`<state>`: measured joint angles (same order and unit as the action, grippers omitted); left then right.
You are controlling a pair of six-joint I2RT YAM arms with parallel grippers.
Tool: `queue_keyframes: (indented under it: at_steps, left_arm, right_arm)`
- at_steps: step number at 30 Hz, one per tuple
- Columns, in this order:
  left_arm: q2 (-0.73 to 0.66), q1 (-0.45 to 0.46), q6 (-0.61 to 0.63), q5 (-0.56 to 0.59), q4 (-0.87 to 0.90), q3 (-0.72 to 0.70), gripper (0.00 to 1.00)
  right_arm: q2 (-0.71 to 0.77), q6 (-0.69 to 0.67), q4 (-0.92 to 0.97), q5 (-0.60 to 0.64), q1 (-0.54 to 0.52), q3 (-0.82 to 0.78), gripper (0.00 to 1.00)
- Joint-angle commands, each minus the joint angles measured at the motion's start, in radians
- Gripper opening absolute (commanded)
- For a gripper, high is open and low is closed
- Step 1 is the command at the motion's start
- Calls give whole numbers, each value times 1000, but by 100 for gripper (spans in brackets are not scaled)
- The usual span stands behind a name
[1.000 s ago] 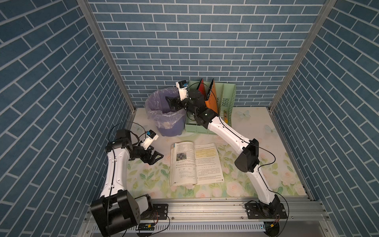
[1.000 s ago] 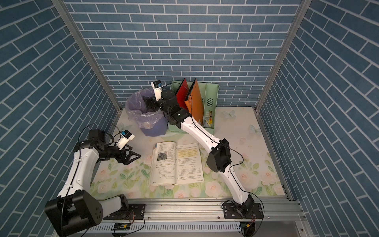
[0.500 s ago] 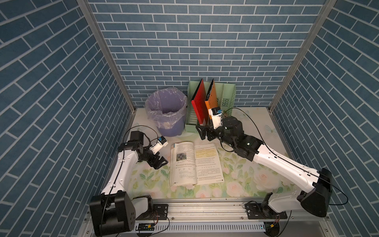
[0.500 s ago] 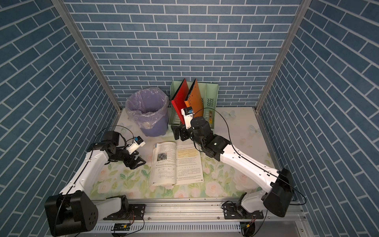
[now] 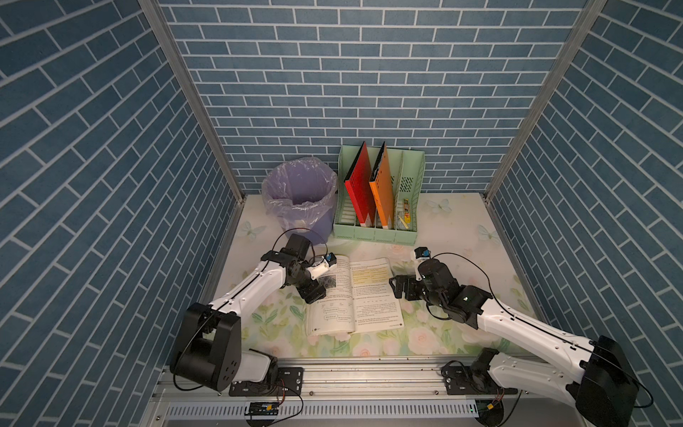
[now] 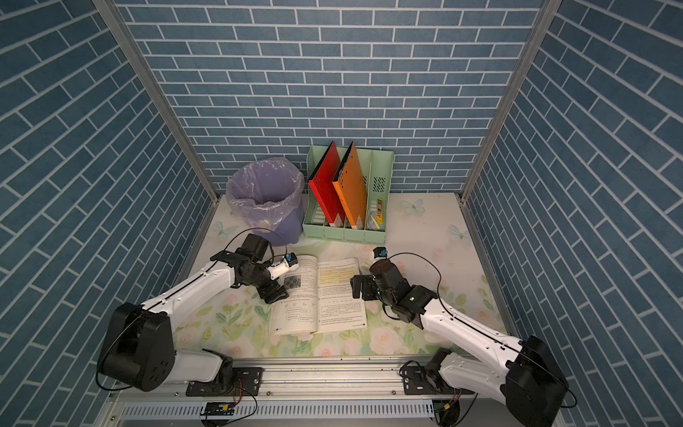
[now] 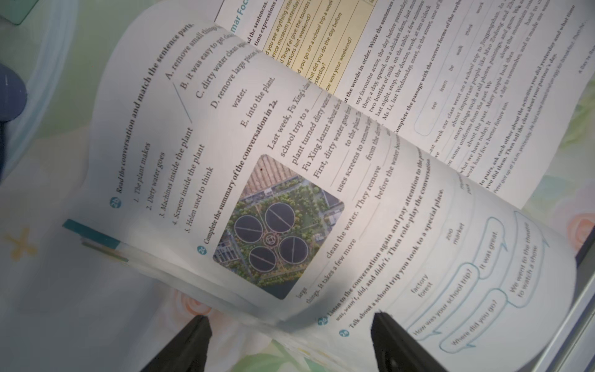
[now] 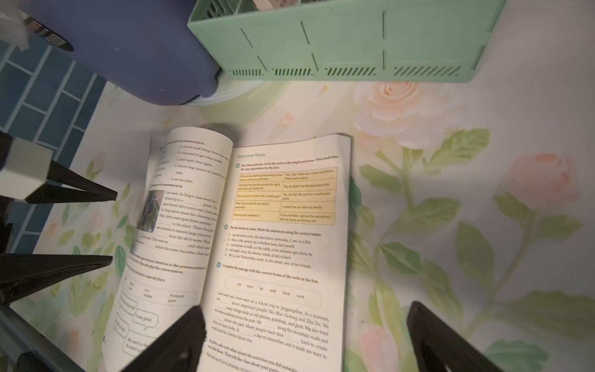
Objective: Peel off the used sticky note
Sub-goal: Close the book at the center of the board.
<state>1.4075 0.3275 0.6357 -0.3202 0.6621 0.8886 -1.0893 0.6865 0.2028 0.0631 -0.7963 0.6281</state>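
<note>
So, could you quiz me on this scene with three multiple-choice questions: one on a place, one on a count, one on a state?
1. Where does the purple bin stand?
A. Beside the green rack, at the back of the table.
B. In the middle.
C. By the front rail.

2. How many folders stand in the rack?
A. One.
B. Two.
C. Four.

3. How is the book?
A. Shut.
B. Lying open.
C. Upright in the rack.

Answers: 1 A, bin and rack stand side by side near the back wall; 2 B, one red folder, one orange folder; 3 B, its pages face up.
</note>
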Motion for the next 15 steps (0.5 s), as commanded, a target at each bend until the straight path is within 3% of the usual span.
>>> queue_keyframes:
  at_steps: [1, 6, 15]
  left_arm:
    - [16, 18, -18, 68, -28, 5, 82]
    - [33, 20, 5, 108, -19, -19, 81]
    - [70, 21, 14, 170, -49, -64, 78]
  right_arm:
    - [-45, 71, -56, -132, 40, -38, 98]
    - [-153, 97, -141, -263, 75, -67, 96]
    - [-277, 177, -269, -337, 78, -109, 94]
